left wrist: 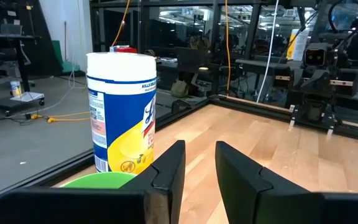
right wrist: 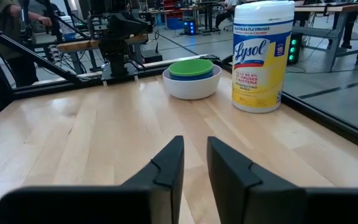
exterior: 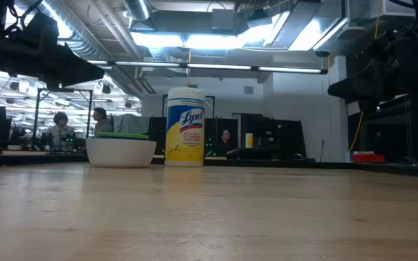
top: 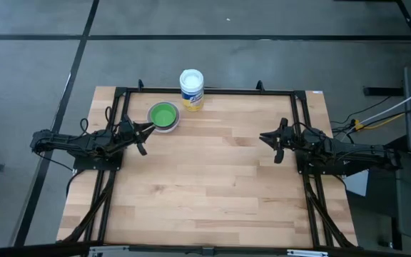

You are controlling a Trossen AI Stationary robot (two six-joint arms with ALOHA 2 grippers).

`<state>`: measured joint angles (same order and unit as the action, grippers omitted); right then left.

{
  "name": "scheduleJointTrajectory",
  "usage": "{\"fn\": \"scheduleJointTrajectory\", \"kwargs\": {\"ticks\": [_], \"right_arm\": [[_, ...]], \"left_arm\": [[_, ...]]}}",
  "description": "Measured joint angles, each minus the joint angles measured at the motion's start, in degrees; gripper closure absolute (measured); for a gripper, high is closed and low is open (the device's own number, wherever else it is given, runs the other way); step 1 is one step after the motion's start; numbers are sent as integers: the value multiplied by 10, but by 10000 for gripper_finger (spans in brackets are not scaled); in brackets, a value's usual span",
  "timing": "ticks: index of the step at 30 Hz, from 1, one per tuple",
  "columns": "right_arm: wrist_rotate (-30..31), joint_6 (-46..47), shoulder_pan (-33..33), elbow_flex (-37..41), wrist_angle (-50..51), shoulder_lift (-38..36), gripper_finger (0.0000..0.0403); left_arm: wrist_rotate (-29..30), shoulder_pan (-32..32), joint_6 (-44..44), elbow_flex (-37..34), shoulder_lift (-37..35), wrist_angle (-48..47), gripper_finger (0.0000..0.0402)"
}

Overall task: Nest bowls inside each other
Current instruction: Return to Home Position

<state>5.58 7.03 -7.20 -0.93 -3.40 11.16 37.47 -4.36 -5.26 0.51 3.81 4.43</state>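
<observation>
The bowls stand as one nested stack (top: 163,116) at the far left of the table. A green bowl (right wrist: 191,67) is on top, a dark blue rim (right wrist: 197,76) shows under it, and a white bowl (exterior: 120,151) is outermost, resting on the wood. My left gripper (top: 147,130) sits level just to the left of the stack and well above the table. Its fingers (left wrist: 199,149) are slightly open with nothing between them. My right gripper (top: 264,137) waits at the table's right side, pointing toward the stack, its fingers (right wrist: 194,144) slightly open on nothing.
A tall white wipes canister with a blue-and-yellow label (top: 191,89) stands upright at the far edge, just right of the stack. A black frame (top: 212,91) runs along the table's far and side edges. Bare wood (top: 212,185) spans the middle and near part.
</observation>
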Motion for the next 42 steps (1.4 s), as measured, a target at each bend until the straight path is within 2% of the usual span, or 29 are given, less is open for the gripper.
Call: {"fn": "scheduleJointTrajectory", "kwargs": {"ticks": [42], "right_arm": [[-2, 0, 0, 0, 0, 0, 256]], "left_arm": [[0, 0, 0, 0, 0, 0, 317]]}}
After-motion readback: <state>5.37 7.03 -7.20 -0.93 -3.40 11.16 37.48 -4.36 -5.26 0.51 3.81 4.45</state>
